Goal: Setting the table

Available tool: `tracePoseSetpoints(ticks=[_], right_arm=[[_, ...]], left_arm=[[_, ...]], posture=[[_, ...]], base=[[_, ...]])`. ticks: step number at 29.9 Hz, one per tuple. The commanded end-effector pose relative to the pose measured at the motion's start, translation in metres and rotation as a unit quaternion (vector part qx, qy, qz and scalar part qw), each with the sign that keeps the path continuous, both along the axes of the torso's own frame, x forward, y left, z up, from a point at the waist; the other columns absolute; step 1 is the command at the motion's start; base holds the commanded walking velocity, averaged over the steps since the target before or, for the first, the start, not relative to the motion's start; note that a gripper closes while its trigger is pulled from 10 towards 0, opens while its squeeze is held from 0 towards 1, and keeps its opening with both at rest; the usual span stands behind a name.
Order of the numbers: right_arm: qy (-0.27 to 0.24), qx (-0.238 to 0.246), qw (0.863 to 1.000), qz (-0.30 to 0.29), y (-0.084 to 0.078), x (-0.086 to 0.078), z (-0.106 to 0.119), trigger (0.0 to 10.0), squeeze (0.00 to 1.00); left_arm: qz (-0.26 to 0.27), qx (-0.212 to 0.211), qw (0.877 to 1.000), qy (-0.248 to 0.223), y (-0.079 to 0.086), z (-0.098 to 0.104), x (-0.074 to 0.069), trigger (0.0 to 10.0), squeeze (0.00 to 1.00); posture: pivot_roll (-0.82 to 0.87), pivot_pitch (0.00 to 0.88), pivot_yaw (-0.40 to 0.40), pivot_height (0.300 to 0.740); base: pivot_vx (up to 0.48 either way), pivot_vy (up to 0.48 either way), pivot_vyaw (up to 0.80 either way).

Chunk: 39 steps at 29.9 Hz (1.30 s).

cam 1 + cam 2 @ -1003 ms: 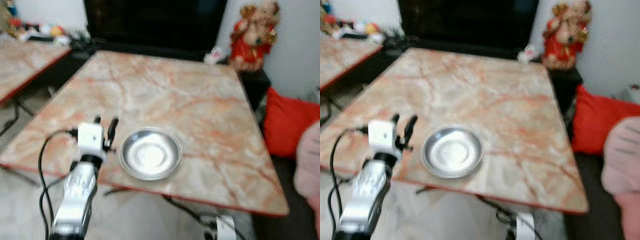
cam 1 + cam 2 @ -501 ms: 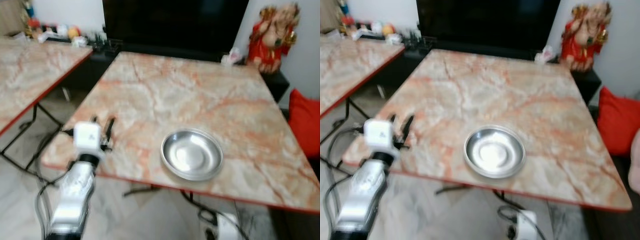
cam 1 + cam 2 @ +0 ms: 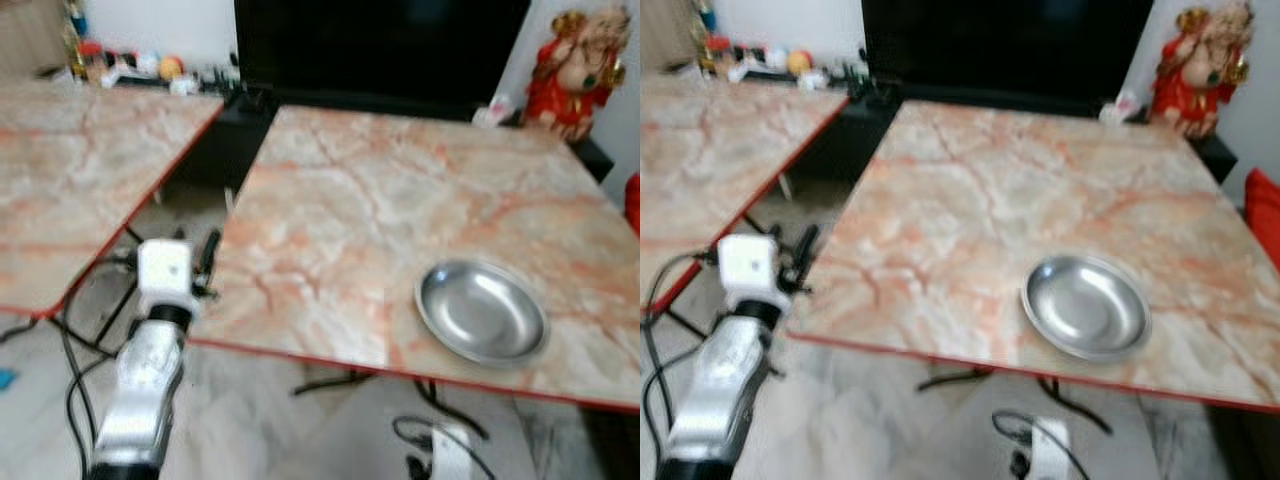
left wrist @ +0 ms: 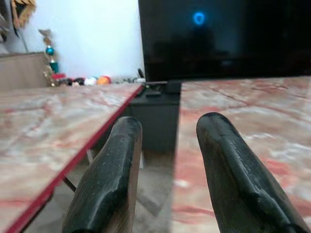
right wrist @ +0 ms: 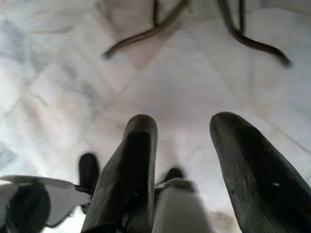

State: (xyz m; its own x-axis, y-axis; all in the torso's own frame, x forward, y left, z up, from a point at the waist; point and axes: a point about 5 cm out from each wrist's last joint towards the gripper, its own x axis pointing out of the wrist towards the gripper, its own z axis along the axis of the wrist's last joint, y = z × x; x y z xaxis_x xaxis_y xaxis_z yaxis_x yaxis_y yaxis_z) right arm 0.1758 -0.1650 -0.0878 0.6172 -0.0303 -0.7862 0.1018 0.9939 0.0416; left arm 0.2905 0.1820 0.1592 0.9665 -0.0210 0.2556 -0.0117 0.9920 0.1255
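A round silver metal plate (image 3: 482,312) lies empty near the front right edge of the marble table (image 3: 350,190). My left gripper (image 3: 203,257) is raised at the table's front left corner, well to the left of the plate and apart from it. In the left wrist view its two black fingers (image 4: 112,174) stand open with nothing between them, over the gap between the two tables. My right gripper (image 5: 182,131) hangs open over the pale floor, holding nothing.
A second marble table (image 3: 80,170) stands to the left across a narrow gap. Behind are a black TV (image 3: 380,45) on a low stand and a red figurine (image 3: 580,65). My right gripper and its cable are in front of the table's front edge.
The camera has swung left, so the plate sits further right in view. My left gripper, beside the plate's left rim a second ago, is now at the table's left corner.
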Motion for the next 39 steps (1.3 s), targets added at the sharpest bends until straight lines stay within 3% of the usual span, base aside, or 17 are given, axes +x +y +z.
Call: tracePoseSetpoints(ticks=[1, 14, 28, 39], right_arm=[[0.014, -0.013, 1.0, -0.012, -0.0134, -0.0085, -0.0029, 10.0, 0.0], [0.014, -0.019, 1.0, 0.002, -0.0127, -0.0081, -0.0027, 10.0, 0.0], [0.015, -0.016, 1.0, 0.009, -0.0105, -0.0085, -0.0031, 10.0, 0.0], [0.015, -0.014, 1.0, 0.005, -0.0104, -0.0079, -0.0029, 10.0, 0.0]], left_arm=[[-0.019, -0.002, 1.0, -0.001, -0.0113, 0.002, 0.0017, 10.0, 0.0], [-0.019, 0.0, 1.0, -0.003, -0.0118, 0.0022, 0.0011, 10.0, 0.0], [-0.017, 0.003, 1.0, -0.007, -0.0123, 0.004, 0.0011, 10.0, 0.0], [-0.016, 0.003, 1.0, -0.008, -0.0113, 0.0045, 0.0007, 10.0, 0.0]], posture=[[0.14, 0.018, -0.053, 0.74], [0.15, 0.0, -0.056, 0.74], [0.15, 0.007, -0.058, 0.74], [0.15, 0.011, -0.057, 0.74]], base=[[0.0, 0.48, 0.0], [0.0, 0.48, 0.0], [0.0, 0.48, 0.72], [0.0, 0.48, 0.0]])
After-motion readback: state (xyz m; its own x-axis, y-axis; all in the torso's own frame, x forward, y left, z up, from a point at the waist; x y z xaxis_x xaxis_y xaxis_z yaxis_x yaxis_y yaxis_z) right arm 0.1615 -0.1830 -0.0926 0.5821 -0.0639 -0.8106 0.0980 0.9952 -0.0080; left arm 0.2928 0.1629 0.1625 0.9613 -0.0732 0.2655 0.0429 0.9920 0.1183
